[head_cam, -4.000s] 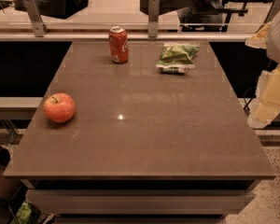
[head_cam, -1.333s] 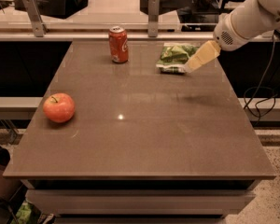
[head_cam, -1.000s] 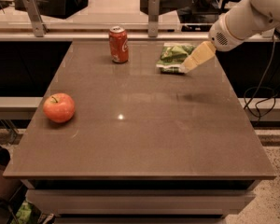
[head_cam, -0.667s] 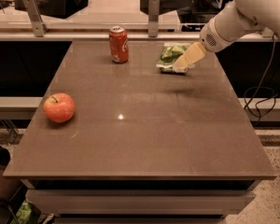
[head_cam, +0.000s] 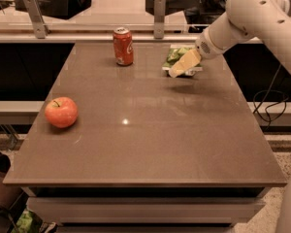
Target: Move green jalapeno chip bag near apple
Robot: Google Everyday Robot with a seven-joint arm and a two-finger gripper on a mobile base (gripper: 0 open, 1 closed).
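The green jalapeno chip bag lies flat near the table's far edge, right of centre. The gripper reaches in from the right on a white arm and hangs over the bag's front part, covering some of it. The apple is red-orange with a short stem and sits near the table's left edge, far from the bag.
A red soda can stands upright left of the bag at the back. The brown table ends at a front edge low in view. A rail with metal posts runs behind the table. A cable hangs at the right.
The arm came in from the right side and moved left and down, so the gripper went from beside the bag to over its front part. Bag, can and apple have not moved.
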